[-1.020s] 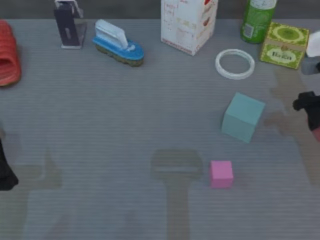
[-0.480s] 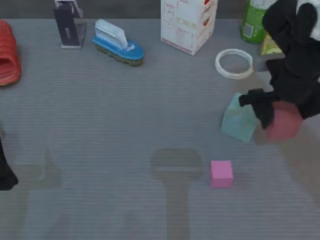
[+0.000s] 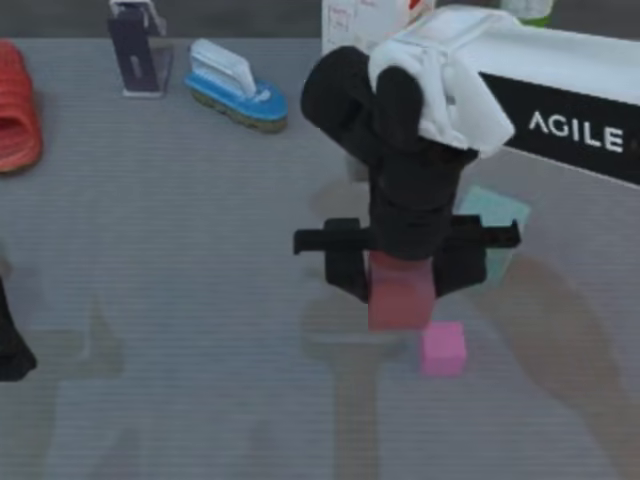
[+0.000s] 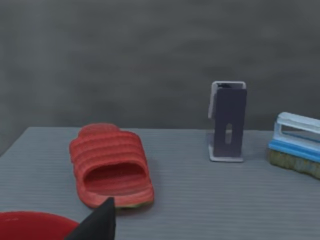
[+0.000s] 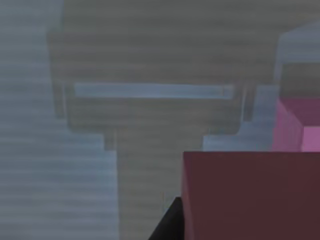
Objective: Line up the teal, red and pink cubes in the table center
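My right gripper [image 3: 402, 280] is shut on the red cube [image 3: 400, 300], holding it over the table [image 3: 200, 250] centre. It hangs just up and left of the small pink cube [image 3: 443, 347]. The pale teal cube [image 3: 503, 215] lies to the right, partly hidden behind the arm. In the right wrist view the red cube [image 5: 250, 195] fills the near corner beside one dark fingertip [image 5: 170, 225], and the pink cube [image 5: 297, 132] sits just beyond it. My left gripper [image 3: 10, 350] is parked at the table's left edge, with one fingertip [image 4: 100, 222] showing.
Along the back stand a red slipper [image 3: 18, 105], a dark stand [image 3: 135, 50], a blue brush [image 3: 238, 88], a white carton [image 3: 350, 30] and a green bottle [image 3: 525, 8]. A red bowl rim [image 4: 30, 225] shows in the left wrist view.
My right arm has swept in from the right edge with the red cube to the table centre, beside the pink cube. It now covers the white ring and the printed box.
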Controlling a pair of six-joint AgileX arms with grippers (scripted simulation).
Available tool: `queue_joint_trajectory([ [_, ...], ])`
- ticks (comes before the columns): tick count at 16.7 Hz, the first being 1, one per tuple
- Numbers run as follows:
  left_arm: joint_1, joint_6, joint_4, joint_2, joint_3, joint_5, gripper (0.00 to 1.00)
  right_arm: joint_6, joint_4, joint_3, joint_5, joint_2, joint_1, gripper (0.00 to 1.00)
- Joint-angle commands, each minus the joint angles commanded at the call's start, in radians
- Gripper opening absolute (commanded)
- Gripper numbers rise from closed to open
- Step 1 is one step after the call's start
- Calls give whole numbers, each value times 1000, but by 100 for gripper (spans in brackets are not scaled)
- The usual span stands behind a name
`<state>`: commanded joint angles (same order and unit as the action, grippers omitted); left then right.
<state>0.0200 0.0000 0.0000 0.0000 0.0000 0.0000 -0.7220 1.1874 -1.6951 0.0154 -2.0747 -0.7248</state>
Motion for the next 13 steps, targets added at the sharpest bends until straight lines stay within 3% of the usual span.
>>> queue_joint_trajectory([
  [3, 0, 0, 0, 0, 0, 0, 100, -66, 7, -24, 3, -3, -63, 0],
  [8, 0, 0, 0, 0, 0, 0, 100, -68, 2, -18, 2, 0, -62, 0],
  [13, 0, 0, 0, 0, 0, 0, 100, -70, -149, 89, 2, -39, -65, 0],
])
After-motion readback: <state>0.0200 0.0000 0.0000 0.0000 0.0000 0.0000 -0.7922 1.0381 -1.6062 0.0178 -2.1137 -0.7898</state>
